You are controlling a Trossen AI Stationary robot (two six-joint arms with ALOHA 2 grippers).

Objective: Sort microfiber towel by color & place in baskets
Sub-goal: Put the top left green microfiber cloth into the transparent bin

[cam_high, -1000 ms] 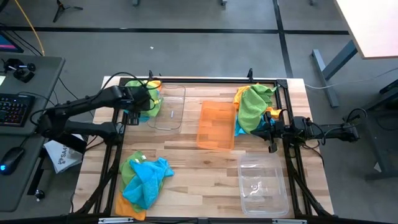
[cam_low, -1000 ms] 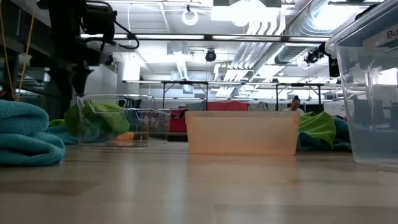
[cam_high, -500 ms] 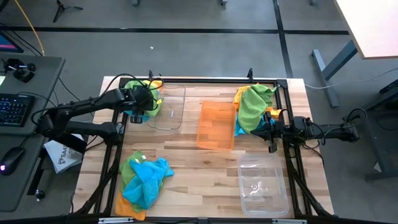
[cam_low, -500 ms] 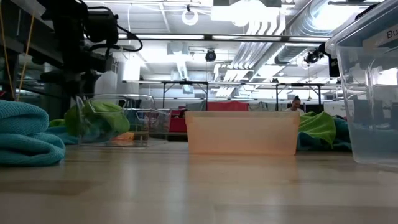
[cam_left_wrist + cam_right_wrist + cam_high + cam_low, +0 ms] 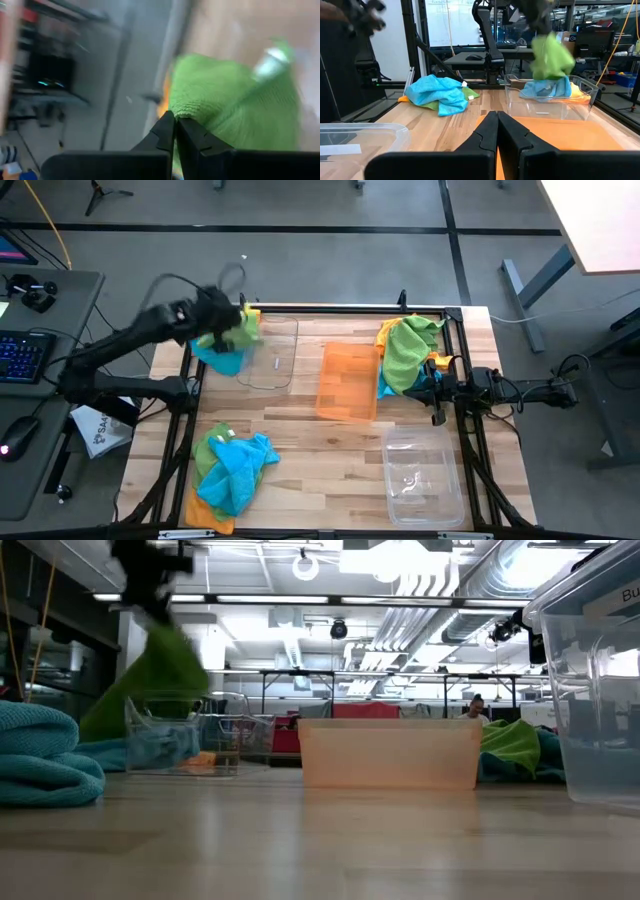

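**Green towel lifted at the far-left corner**

Microfiber towel in lime green (image 5: 228, 332) hangs pinched in the left gripper (image 5: 215, 315), whose fingers (image 5: 167, 131) are closed tight on the cloth's edge, as the left wrist view shows. The cloth droops from the gripper toward 5 o'clock, above the left rim of the clear basket (image 5: 272, 352) at the table's far-left corner. A blue towel (image 5: 222, 360) and some orange cloth lie under it at that basket's left edge. Toward 3 o'clock from there sits the orange basket (image 5: 345, 380), and beyond it a green-and-orange pile (image 5: 405, 350). The right gripper (image 5: 437, 390) rests at that pile's 5 o'clock side, fingers (image 5: 490, 131) pressed together on nothing. A second clear basket (image 5: 422, 475) lies at the near right, and a blue-and-green pile (image 5: 232, 470) at the near left.
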